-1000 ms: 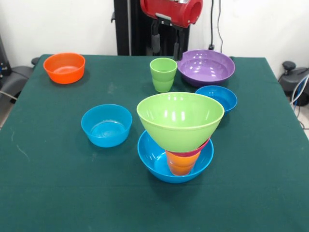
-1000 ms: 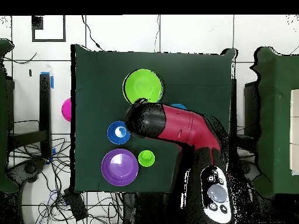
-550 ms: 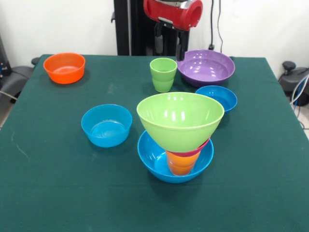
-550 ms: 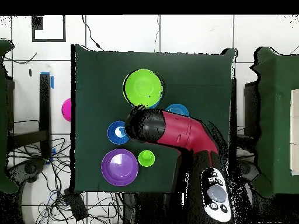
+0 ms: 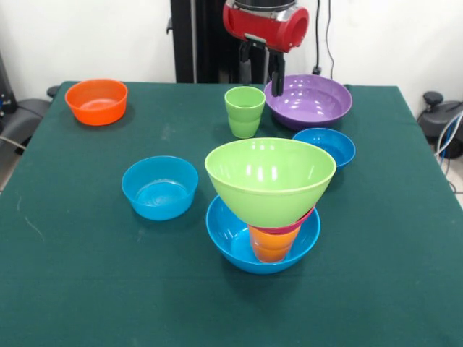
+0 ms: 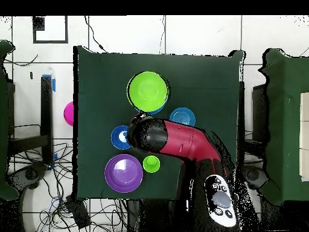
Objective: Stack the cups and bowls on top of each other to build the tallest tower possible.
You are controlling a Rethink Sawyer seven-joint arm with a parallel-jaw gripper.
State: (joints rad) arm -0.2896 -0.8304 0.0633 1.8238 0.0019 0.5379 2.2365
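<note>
The green table (image 5: 87,275) carries all the pieces. My red arm (image 6: 181,140) reaches over its middle in the overhead view.

The tower (image 5: 269,210) stands near the front centre. Its base is the large blue bowl (image 5: 231,242). Inside this bowl stands the orange cup (image 5: 271,246). On the cup I see the rim of a pink-red bowl (image 5: 302,222), and on top sits the big lime green bowl (image 5: 269,177), upright and empty.

The wide purple bowl (image 5: 309,100) is at the back of the table, with one small blue bowl (image 5: 325,147) just in front of it. The other small blue bowl (image 5: 160,187) sits alone, to the left of the tower in the front view. The small orange bowl (image 5: 96,101) is far in the back left corner, well apart from the rest.

The light green cup (image 5: 244,111) stands upright just beside the purple bowl.

My gripper (image 5: 261,66) hangs above the gap between this cup and the tower. Its two fingers (image 5: 278,72) are spread apart and hold nothing.
</note>
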